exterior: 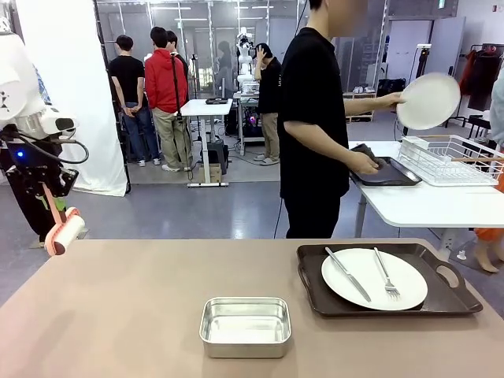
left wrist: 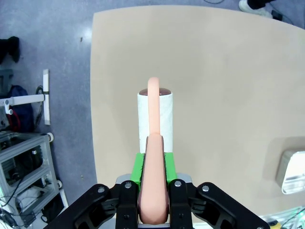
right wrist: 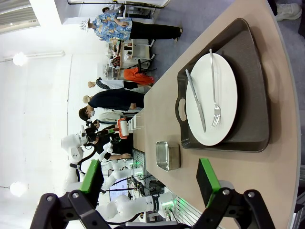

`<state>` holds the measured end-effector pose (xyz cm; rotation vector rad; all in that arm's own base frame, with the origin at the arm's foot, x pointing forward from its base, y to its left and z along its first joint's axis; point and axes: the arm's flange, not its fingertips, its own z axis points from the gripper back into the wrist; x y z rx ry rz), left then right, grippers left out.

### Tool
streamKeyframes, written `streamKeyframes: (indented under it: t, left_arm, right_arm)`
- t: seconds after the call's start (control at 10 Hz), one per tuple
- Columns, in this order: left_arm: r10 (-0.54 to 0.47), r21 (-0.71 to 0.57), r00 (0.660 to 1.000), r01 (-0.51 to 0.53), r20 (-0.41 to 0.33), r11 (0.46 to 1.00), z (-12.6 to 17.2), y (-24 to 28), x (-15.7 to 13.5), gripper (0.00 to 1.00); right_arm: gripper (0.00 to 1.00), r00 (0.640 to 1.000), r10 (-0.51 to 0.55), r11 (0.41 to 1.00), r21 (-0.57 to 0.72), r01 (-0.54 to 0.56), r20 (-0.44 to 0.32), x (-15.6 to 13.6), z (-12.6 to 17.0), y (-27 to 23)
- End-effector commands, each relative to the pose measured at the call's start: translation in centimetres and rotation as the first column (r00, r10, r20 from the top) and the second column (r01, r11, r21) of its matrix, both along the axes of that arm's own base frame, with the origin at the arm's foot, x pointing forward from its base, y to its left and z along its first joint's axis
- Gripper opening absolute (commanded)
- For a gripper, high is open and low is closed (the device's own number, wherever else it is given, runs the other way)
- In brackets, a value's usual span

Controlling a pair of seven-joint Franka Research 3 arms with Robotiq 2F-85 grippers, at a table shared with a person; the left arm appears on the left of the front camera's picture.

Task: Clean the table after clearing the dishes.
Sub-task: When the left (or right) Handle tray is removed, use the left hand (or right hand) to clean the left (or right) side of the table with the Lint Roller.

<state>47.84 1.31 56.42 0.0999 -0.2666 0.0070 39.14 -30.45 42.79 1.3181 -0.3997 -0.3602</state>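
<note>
With your left gripper (left wrist: 153, 164) clamped on the roller (left wrist: 164, 119), left of the tray (exterior: 311, 293), send your open right gripper (right wrist: 150, 174) to its handle (exterior: 465, 283).

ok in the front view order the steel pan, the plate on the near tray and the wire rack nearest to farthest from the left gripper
From the left gripper:
1. steel pan, near middle of the table
2. plate, on the tray at right
3. wire rack, far white table

On the right side of the smooth beige table (exterior: 118, 315), 1 round white plate (exterior: 368, 276) carrying 1 knife (exterior: 347, 274) and 1 fork (exterior: 385, 276) rests in a dark handled tray (exterior: 441, 303).
</note>
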Motion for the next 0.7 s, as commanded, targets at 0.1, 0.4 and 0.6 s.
streamKeyframes:
  t: [0.1, 0.4, 0.6]
  left_arm:
    - [0.004, 0.015, 1.0, -0.005, 0.022, 1.0, 1.36, -0.31, -1.39, 0.21]
    - [-0.008, 0.003, 1.0, 0.008, 0.024, 1.0, 1.53, -0.48, -0.96, 0.21]
    - [-0.008, 0.003, 1.0, 0.008, 0.024, 1.0, 1.53, -0.48, -0.96, 0.21]
  right_arm:
    - [1.0, 1.0, 0.0, 1.0, -0.001, 0.0, 0.003, -0.07, 0.32, 0.07]
    - [1.0, 1.0, 0.0, 1.0, -0.001, 0.0, 0.003, -0.07, 0.32, 0.07]
    - [1.0, 1.0, 0.0, 1.0, -0.001, 0.0, 0.003, -0.07, 0.32, 0.07]
